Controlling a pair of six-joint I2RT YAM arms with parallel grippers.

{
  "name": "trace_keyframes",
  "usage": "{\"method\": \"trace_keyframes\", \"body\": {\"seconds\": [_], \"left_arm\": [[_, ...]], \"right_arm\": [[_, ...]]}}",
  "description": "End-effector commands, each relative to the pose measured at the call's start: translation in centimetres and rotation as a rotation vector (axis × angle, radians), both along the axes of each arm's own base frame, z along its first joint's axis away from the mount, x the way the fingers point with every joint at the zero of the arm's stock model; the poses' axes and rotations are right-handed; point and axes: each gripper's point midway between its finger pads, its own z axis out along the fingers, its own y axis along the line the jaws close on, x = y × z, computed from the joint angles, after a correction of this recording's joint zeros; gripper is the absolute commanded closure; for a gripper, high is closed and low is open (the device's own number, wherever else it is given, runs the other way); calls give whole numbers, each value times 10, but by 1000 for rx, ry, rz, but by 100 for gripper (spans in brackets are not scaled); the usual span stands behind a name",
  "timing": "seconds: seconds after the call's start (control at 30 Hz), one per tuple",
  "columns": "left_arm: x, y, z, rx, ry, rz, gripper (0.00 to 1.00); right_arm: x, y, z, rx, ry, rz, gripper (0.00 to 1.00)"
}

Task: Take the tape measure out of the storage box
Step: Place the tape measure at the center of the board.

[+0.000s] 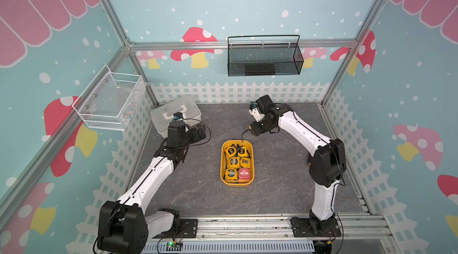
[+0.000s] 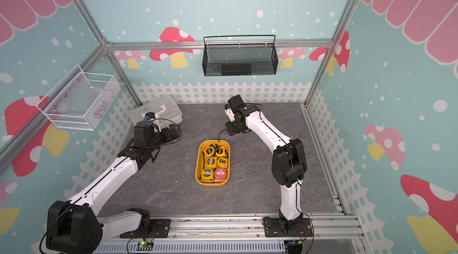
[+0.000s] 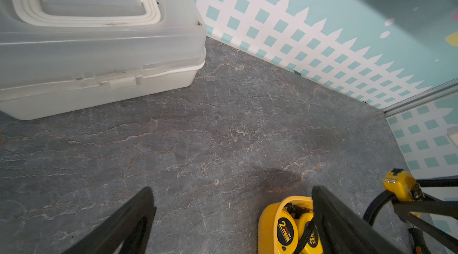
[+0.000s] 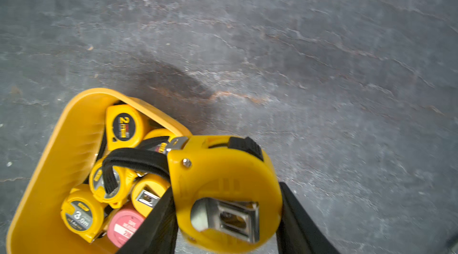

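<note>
Pinched between right fingers (image 4: 297, 215) — yellow tape measure (image 4: 223, 185), belt clip showing, lifted out; storage box (image 4: 62, 153) just beside and below fingers. Black strap (image 4: 133, 158) drooping over box: raise to keep strap off rim, then carry toward bare tabletop (image 4: 322, 67) beyond fingers — squeeze steady. Left fingers (image 3: 119, 225) spread wide, idle.

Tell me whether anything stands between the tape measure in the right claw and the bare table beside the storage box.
Nothing visible does. The right claw holds the yellow tape measure raised at the far rim of the storage box; bare grey table lies beside it. Only its black strap loops back over the tapes in the box.
</note>
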Motion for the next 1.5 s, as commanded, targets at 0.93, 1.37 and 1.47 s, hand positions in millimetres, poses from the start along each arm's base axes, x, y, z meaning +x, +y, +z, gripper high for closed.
{"method": "trace_keyframes", "body": {"seconds": [0.93, 1.37, 1.47], "left_arm": [[0, -62, -41, -85, 94, -168, 1], [3, -82, -45, -66, 124, -240, 3], [4, -86, -47, -55, 136, -250, 3]], "right_arm": [[-21, -144, -131, -99, 251, -325, 55], [-26, -147, -146, -85, 263, -349, 55], [-31, -149, -150, -85, 273, -353, 55]]}}
